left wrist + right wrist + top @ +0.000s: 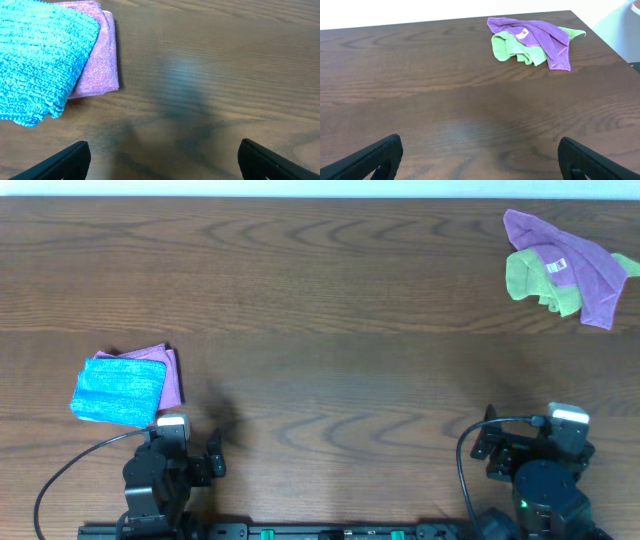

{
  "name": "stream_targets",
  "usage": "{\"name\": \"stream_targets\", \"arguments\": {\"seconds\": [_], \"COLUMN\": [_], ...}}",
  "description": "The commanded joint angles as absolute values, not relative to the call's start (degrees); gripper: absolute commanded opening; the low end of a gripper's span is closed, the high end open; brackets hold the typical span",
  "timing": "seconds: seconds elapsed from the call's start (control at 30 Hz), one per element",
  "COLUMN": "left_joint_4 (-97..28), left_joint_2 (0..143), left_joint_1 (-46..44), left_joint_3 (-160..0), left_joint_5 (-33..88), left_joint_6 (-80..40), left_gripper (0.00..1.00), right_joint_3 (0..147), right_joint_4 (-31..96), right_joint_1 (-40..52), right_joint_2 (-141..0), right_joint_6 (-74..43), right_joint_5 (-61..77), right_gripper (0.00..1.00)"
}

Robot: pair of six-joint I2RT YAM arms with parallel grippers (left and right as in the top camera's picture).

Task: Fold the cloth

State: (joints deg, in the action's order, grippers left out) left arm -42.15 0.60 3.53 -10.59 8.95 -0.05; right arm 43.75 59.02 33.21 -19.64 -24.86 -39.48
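The sky-blue cloth (119, 389) lies folded into a compact rectangle at the table's left, on top of a folded pink cloth (168, 370). It fills the upper left of the left wrist view (37, 60). My left gripper (162, 160) is open and empty, over bare wood to the right of the cloth and nearer the front edge; in the overhead view it sits at the near left (170, 460). My right gripper (480, 157) is open and empty over bare table at the near right (540, 455).
A purple cloth (575, 265) lies crumpled over a yellow-green cloth (530, 278) at the far right corner, also in the right wrist view (540, 32). The pink cloth (97, 65) sticks out beside the blue one. The dark wooden table (330, 330) spans the view.
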Motion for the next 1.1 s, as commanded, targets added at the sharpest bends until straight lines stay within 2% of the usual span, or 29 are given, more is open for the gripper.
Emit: {"name": "stream_targets", "arguments": {"seconds": [0.0,0.17,0.4,0.63,1.07], "left_joint_4": [-42.44,-42.44,-42.44,-42.44,-42.44], "left_joint_2": [0.19,0.19,0.19,0.19,0.19], "left_joint_1": [3.29,3.29,3.29,3.29,3.29], "left_joint_3": [-9.50,-9.50,-9.50,-9.50,-9.50], "left_joint_5": [8.36,8.36,8.36,8.36,8.36], "left_joint_6": [-0.43,-0.43,-0.43,-0.43,-0.43], "left_gripper": [0.95,0.95,0.95,0.95,0.95], "right_joint_3": [44.23,40.71,29.30,20.84,12.49], "right_joint_4": [59.90,59.61,51.00,48.75,48.99], "right_joint_1": [32.23,27.79,17.28,8.27,0.03], "right_joint_2": [-19.18,-15.40,-8.21,-4.16,-0.30], "right_joint_6": [-23.09,-21.65,-5.19,-0.05,5.48], "right_joint_5": [-40.42,-34.61,-16.64,-7.18,-3.29], "right_gripper": [0.99,0.99,0.99,0.99,0.99]}}
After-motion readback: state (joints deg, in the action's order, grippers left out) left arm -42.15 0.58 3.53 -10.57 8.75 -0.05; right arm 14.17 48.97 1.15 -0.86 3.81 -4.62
